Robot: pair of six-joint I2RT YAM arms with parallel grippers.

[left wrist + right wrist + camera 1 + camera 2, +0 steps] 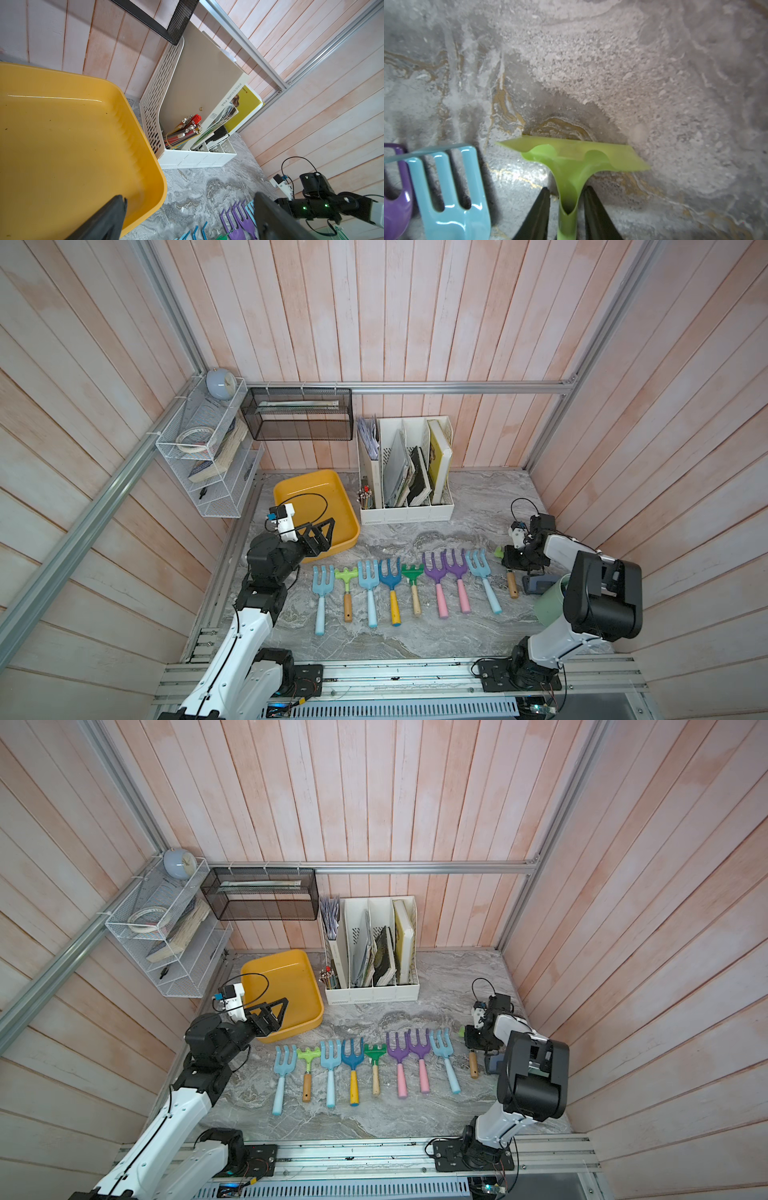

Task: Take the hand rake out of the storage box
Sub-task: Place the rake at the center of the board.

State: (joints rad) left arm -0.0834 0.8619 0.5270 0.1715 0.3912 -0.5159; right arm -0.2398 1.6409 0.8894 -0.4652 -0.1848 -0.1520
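Inspection finds the storage box at the back left of the surface, just beside the white file organizer. Both top views and the left wrist view show its yellow floor bare, with no tool inside. The hand rake, lime green with a wooden handle, lies outside the box on the surface. It sits at the right end of a row of hand tools, well apart from the box and just beside a light blue fork. Its head points toward the back wall and its handle toward the robot, like its neighbours, which suggests a deliberate lay-out in line. The right pincer straddles the rake's narrow green neck. Its two black fingers stand slightly apart, with a sliver of gap on either side, so I judge the hold slack and not clamped. The neck is likely chosen because it is slim and close to the head, which gives control of the tool's heading. The left pincer hovers over the near corner of the box, spread wide and carrying nothing. I judge it to be standing by. The removal appears complete in substance, and what remains is for the right pincer to lift clear. The risk is that a finger catches the neck and drags the rake out of line or against the blue fork.
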